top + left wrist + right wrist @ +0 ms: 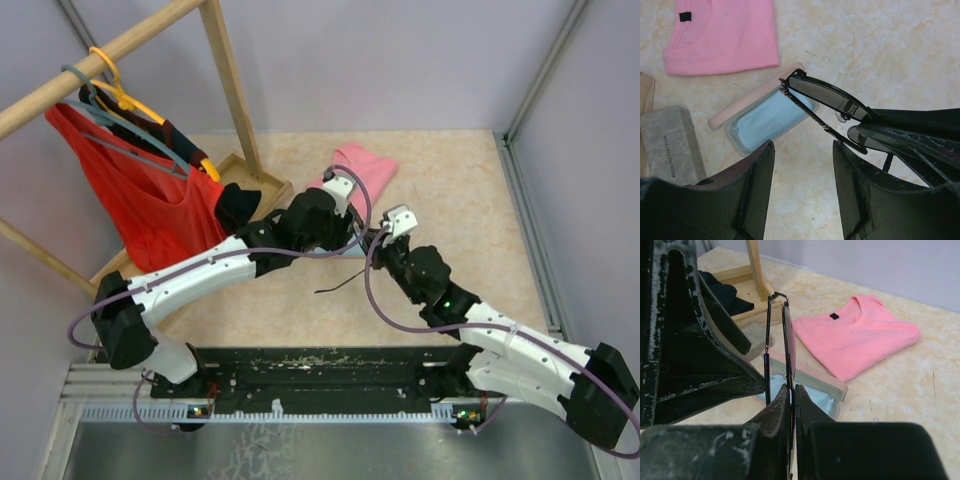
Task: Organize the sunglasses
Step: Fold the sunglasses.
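One pair of sunglasses sits pinched between the right fingers.

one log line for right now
right claw: shut on sunglasses | left claw: open | case: open, blue cloth inside

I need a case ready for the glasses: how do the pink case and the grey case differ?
The pink case lies open with a light-blue cloth inside; the grey case looks shut. The pink case is smooth and plain; the grey case is textured and bears printed lettering. Both are oblong and lie flat on the table.
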